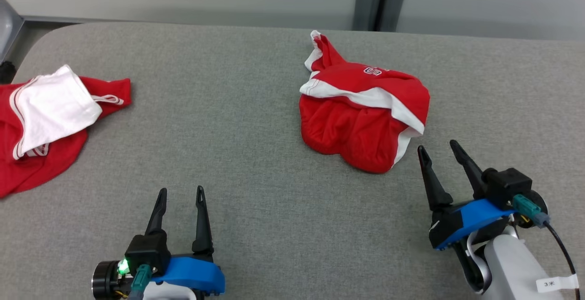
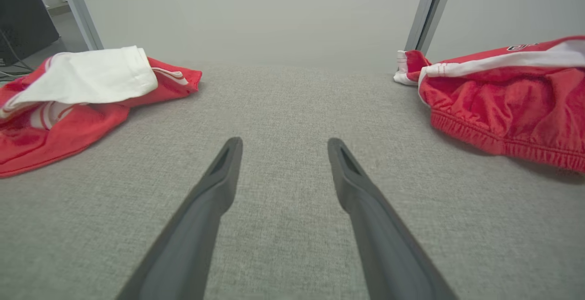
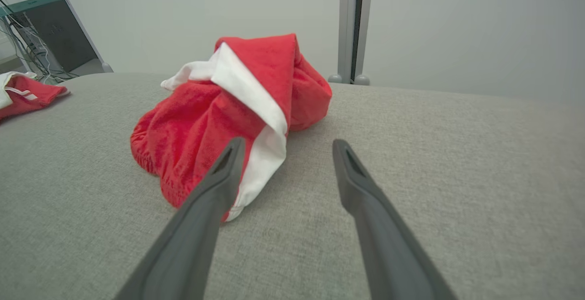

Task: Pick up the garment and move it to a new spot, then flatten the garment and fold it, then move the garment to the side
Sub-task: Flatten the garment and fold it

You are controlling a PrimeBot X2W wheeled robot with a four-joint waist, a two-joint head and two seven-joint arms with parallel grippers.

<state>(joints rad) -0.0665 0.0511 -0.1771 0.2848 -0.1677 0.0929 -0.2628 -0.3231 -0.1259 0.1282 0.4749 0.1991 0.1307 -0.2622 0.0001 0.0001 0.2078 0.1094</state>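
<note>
Grey table [image 1: 256, 163]: crumpled garment [image 1: 361, 126] whole, second garment [image 1: 45, 153] cut off left

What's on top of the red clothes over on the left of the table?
A white cloth with thin red stripes lies on the red garment. What's beneath the white is covered, so whether they're one piece can't be told.

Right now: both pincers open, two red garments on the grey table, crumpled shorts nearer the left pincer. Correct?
One error: the crumpled shorts lie nearer the right pincer, not the left pincer, per the head view. Rest holds: both open, other red garment also on the grey table.
</note>
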